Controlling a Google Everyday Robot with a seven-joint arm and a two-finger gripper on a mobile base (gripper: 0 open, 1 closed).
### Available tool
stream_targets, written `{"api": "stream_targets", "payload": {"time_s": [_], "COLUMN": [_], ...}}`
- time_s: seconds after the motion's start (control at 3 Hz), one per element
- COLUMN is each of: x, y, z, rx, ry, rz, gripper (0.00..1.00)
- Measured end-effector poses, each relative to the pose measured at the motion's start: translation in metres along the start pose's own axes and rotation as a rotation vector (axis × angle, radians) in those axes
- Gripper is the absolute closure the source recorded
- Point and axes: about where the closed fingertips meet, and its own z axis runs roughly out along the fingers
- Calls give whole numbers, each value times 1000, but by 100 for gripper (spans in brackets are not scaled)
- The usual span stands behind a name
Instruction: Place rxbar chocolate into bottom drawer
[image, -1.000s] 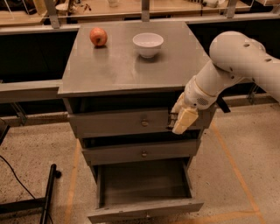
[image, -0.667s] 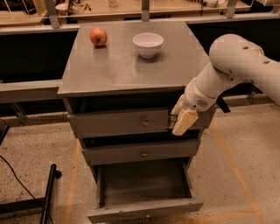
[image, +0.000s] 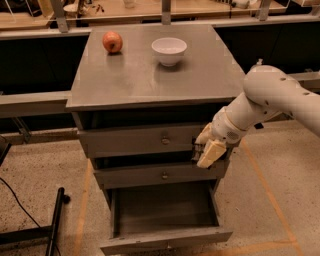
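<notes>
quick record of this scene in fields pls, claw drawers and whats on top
bottom drawer: pulled open
top drawer: shut
middle drawer: shut
claw: in front of the right ends of top drawer and middle drawer, higher than bottom drawer
apple: cabinet top, back left
bowl: cabinet top, right of apple, apart
snack bar: cannot make out

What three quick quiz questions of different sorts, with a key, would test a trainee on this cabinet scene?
1. True or false: the bottom drawer is open.
2. What sits beside the bowl on the cabinet? A apple, B mug, C bottle.
3. Fill in: the gripper, at the cabinet's front, is ___ the bottom drawer.
Key: 1 true; 2 A; 3 above.
</notes>
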Motion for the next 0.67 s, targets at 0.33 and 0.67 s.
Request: {"api": "stream_targets", "payload": {"time_s": [0.33, 0.67], "x": [9, 37], "y": [8, 34], "z": [28, 91], "rx": [-37, -72], "ry": [-59, -130], "rz": [7, 69], "gripper": [100, 100]}}
